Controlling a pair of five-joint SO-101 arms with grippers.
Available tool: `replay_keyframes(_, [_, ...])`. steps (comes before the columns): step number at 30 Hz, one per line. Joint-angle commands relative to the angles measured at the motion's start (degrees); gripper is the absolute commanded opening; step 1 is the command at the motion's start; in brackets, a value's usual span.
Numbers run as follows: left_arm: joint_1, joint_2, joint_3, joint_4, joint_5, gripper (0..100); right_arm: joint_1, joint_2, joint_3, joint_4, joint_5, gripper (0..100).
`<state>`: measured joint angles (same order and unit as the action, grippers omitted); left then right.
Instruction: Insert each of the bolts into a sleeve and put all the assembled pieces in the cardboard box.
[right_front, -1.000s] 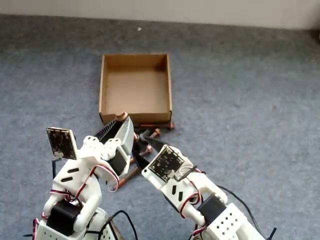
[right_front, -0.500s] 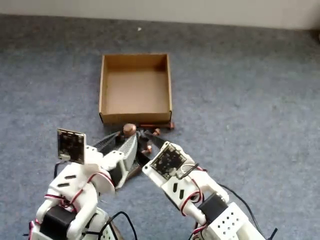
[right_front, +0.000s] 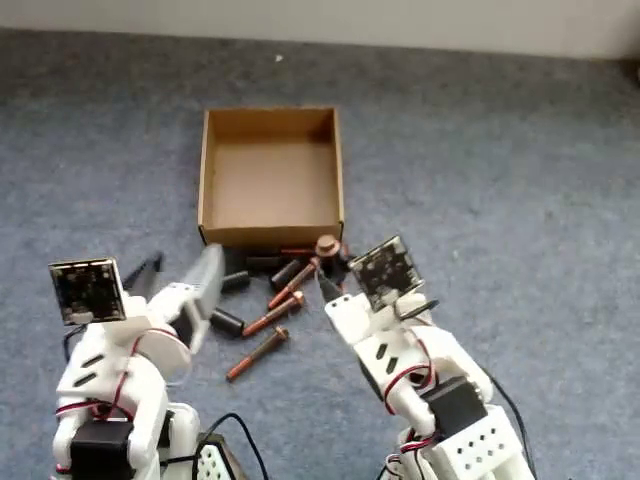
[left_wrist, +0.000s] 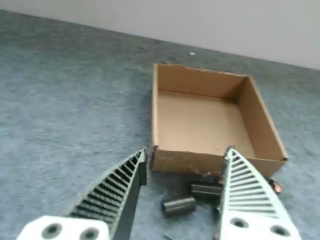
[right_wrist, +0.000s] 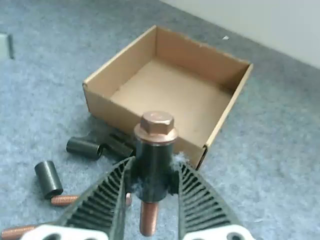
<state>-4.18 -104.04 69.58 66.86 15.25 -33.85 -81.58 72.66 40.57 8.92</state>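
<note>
One assembled piece, a copper bolt seated head-up in a black sleeve, stands upright in the right gripper. Its fingers are closed snugly on the sleeve's sides, and the bolt's threaded end pokes out below. The piece hangs above the carpet just near of the near-right corner of the cardboard box, not yet over the opening. The box is bare inside, so nothing has been delivered. Scattered on the carpet near of its front wall are the loose bolts, at least three, and the loose sleeves, also at least three. The left gripper hovers to the left of that scatter, fingers spread wide with nothing between them. By my reading the task is at an early stage: the first pair is joined and needs only to go into the box, while every other bolt has yet to be mated with a sleeve and boxed.
</note>
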Motion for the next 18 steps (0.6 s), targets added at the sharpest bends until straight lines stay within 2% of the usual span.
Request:
replay_keyframes(1, [-8.7, -0.2, 1.5, 0.2, -6.7, 16, 1.4, 8.7, -13.5, 3.6, -0.7, 0.5])
replay_keyframes(6, [-14.9, -0.2, 5.4, 0.1, -7.6, 3, 1.3, 31.3, -29.9, 6.0, -0.6, 0.5])
replay_keyframes(11, [-18.3, -0.2, 8.0, 0.1, -7.6, 3, 1.0, 52.3, -46.8, 5.9, -0.5, 0.5])
replay_keyframes(18, [-18.4, -0.2, 8.7, 0.2, -7.5, 3, 1.4, 79.4, -70.5, 5.8, -0.6, 0.5])
